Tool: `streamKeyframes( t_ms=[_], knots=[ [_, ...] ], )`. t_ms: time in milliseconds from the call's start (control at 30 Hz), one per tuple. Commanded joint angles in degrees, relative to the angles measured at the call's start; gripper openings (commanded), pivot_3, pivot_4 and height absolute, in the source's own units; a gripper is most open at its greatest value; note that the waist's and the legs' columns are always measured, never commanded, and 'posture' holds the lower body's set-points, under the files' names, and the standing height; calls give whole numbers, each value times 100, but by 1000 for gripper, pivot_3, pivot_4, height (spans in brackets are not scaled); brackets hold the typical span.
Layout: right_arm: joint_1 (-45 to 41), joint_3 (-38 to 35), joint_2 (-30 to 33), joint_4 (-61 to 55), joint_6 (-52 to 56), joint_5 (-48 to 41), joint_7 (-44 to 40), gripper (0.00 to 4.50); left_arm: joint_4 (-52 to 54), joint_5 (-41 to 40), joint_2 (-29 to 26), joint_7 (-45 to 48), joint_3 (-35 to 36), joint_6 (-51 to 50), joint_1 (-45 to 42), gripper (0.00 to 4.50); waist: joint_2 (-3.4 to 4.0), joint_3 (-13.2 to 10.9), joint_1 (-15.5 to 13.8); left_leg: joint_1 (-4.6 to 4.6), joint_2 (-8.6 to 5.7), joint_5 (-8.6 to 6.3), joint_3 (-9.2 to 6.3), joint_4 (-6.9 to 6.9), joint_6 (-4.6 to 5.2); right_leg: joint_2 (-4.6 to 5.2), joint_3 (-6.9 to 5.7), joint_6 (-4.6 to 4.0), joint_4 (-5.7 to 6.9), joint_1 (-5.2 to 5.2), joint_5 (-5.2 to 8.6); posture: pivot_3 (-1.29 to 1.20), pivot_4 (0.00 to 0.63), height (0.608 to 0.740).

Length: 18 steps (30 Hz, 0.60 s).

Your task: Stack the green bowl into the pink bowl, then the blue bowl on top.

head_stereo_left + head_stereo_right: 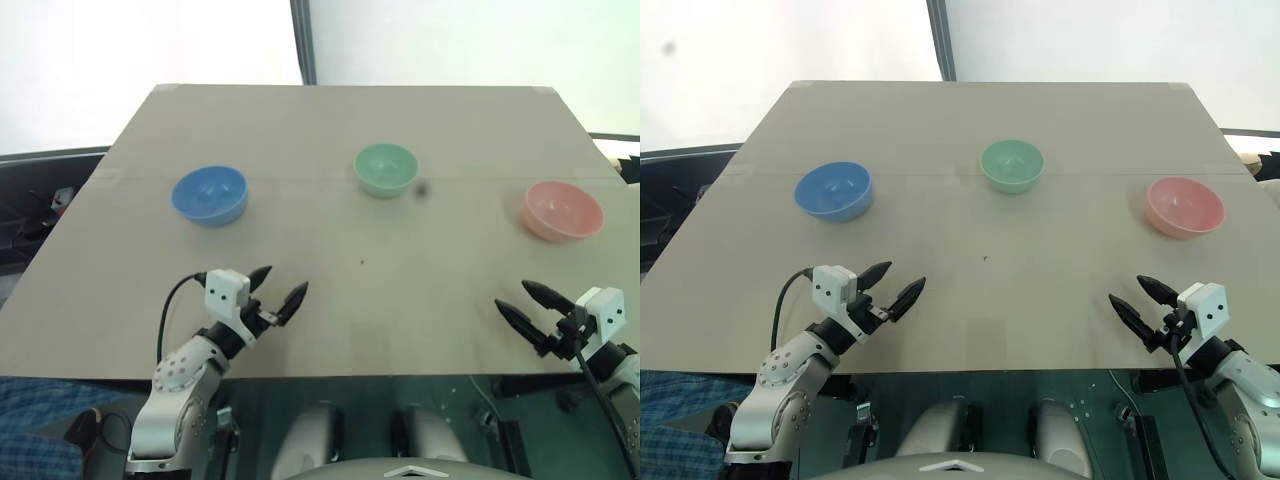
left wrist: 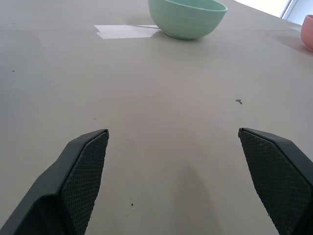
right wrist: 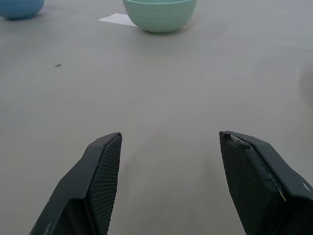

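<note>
— Green bowl (image 1: 386,169): where?
— Upright at the far middle of the counter (image 1: 330,320), empty. Just beside it a small white patch (image 2: 126,31) stuck flat on the surface, seen from the wrist views.
— Pink bowl (image 1: 563,210)?
— Far to the right, near the right edge, upright and empty. Well apart from the green one.
— Blue bowl (image 1: 210,194)?
— On the left side, about as far from the green bowl as the pink one is, a little nearer to the front. Also upright, also empty. Nothing stacked yet; all three apart in a loose row.
— Left gripper (image 1: 279,289)?
— Low over the near left part of the counter, pointing forward and a bit to the right. Fingers (image 2: 80,171) spread wide, nothing between them, only bare surface.
— Right gripper (image 1: 521,302)?
— Over the near right corner, pointing forward and to the left. Fingers (image 3: 102,176) apart as well, gripping nothing. Well short of every bowl.
— Anything else on the counter?
— One tiny dark speck (image 1: 362,263) near the middle.
</note>
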<state>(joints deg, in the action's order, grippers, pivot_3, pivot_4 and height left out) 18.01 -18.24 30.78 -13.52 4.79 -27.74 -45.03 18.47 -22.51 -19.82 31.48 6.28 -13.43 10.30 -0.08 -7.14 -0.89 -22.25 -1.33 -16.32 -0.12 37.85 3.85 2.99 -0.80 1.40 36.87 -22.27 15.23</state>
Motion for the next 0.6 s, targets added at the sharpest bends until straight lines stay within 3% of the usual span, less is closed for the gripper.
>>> streamKeyframes(
  t_ms=[33, 600],
  knots=[
    [71, -120, -25, -232, -96, -91, -27, 3346, 225, -41, -64, 99, -20, 80, -3, 4500, 0, 0, 0, 0, 0, 0, 0, 0, 0, 0, 0, 0, 0, 0, 0, 0, 150, 740],
    [178, -104, -57, -230, -173, -25, -38, 3346, 265, 8, -84, 245, -124, 152, -16, 4500, 0, 0, -2, 3, 0, 0, 0, 0, 0, 0, -1, -3, 0, 4, 2, 0, 150, 740]
  ],
)
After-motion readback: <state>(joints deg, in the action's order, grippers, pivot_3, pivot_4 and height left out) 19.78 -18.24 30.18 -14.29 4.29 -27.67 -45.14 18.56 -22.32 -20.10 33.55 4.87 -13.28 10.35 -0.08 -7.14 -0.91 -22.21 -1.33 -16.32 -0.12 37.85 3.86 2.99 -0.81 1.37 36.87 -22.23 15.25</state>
